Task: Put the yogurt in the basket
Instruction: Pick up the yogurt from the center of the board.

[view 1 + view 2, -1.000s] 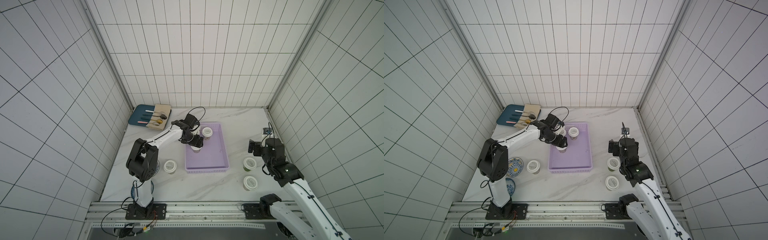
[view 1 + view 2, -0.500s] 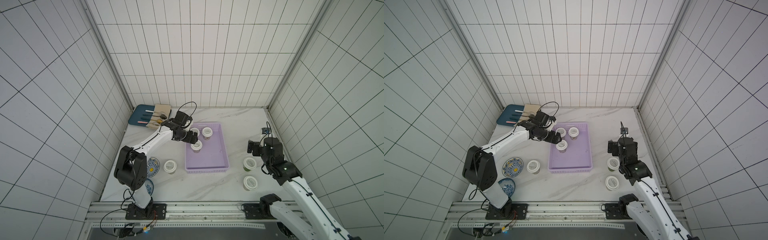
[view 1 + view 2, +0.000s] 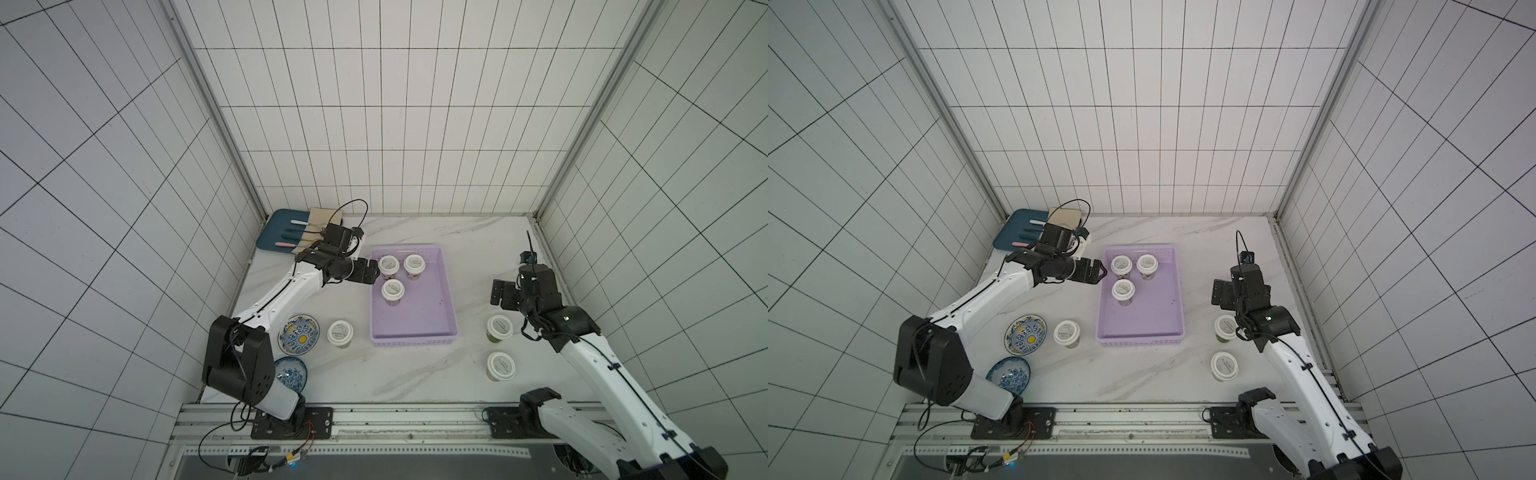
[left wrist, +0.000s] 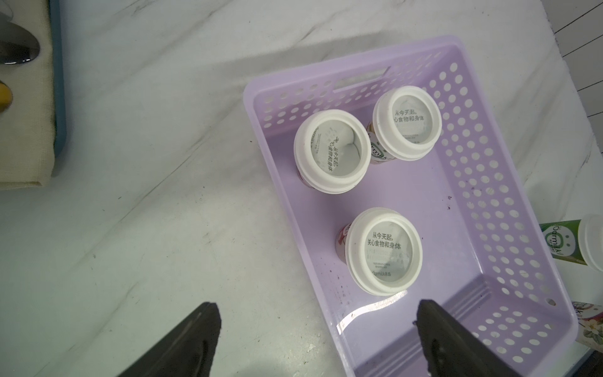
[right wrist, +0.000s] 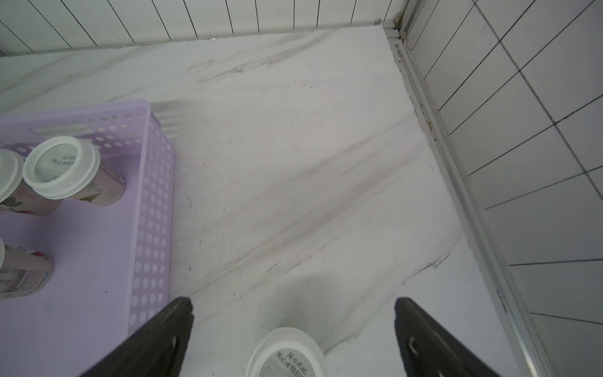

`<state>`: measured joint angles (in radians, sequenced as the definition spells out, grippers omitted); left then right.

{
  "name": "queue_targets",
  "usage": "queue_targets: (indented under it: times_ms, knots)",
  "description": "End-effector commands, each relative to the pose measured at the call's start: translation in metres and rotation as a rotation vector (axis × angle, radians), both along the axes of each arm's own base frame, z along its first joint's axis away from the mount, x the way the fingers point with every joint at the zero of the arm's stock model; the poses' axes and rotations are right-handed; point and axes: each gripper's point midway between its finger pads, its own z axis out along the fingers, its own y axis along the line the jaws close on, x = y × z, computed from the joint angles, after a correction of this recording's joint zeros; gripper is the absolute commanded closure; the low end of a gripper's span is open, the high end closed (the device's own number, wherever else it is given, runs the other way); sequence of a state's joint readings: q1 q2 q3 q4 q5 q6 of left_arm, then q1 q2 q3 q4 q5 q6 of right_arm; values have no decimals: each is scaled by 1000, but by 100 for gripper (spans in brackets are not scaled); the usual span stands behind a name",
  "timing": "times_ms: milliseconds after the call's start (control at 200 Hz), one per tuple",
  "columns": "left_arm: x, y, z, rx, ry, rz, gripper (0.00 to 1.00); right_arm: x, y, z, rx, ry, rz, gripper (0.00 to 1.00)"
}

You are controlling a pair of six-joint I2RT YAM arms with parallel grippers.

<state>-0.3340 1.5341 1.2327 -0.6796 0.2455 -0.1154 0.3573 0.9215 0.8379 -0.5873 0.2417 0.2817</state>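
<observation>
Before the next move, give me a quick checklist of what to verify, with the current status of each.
1. Left gripper open, empty: ok.
2. Right gripper open, empty: ok.
3. Three yogurt cups upright inside the basket: ok.
4. Basket has free room: ok.
5. All yogurt in: not ok; one cup left of the basket, two cups right of it, on the table.
6. Right gripper centred over its nearest cup: cannot tell.

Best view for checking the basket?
Left wrist: the basket takes up about the right half of the frame, perforated walls clear, print on three yogurt cups legible. Both top views show the basket whole but small. Right wrist catches only a corner.
</observation>
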Motion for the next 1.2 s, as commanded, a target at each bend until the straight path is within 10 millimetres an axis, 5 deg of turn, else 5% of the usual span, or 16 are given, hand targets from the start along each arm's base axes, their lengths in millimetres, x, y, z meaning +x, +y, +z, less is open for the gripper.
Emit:
queue_targets:
  times_ms: [0,635,1194]
  knots:
    - [8,10,16,-4,-80,20,2,-13,-1,-7,109,101,-52,1]
    - [23,86,21,-89,-124,254,2,-48,-14,-52,293,371,-160,1]
    - [23,107,32,-114,-162,311,2,-69,-4,-93,454,537,-246,1]
